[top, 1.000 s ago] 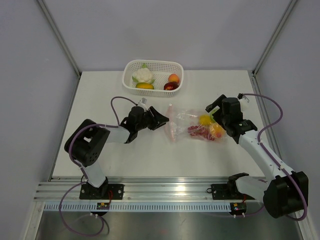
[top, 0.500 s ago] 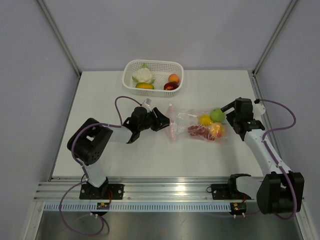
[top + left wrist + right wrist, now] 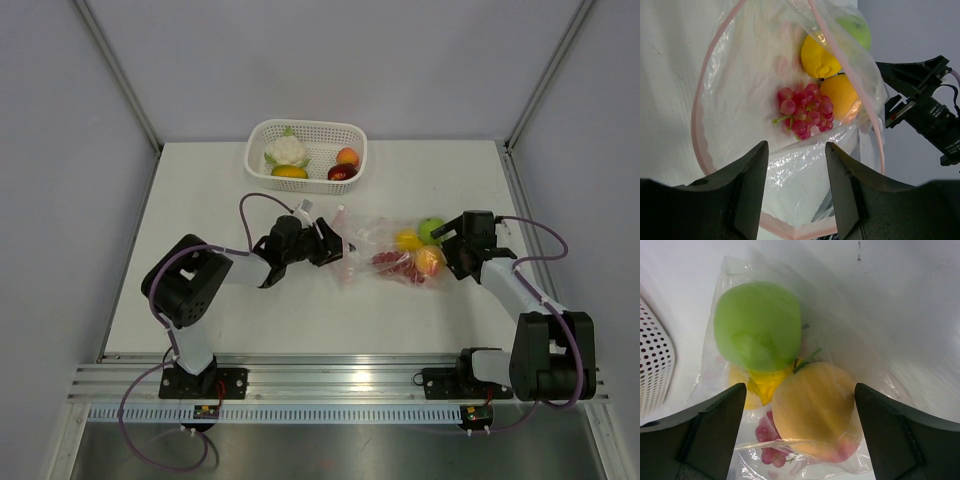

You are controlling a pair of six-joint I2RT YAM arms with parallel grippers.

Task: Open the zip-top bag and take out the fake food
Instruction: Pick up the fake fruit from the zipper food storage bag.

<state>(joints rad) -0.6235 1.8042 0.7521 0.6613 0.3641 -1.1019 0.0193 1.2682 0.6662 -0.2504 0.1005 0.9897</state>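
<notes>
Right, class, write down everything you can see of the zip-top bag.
The zip-top bag is clear, crinkly plastic edged with a pink zip strip. It lies on the white table, mouth gaping toward the left fingers. Inside sit red grapes, a yellow fruit, an orange fruit and a green apple.

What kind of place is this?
Likely a robot test bench: two arms bolted to a rail beside a white table, plain walls around, toy food in a bag and a basket.
</notes>
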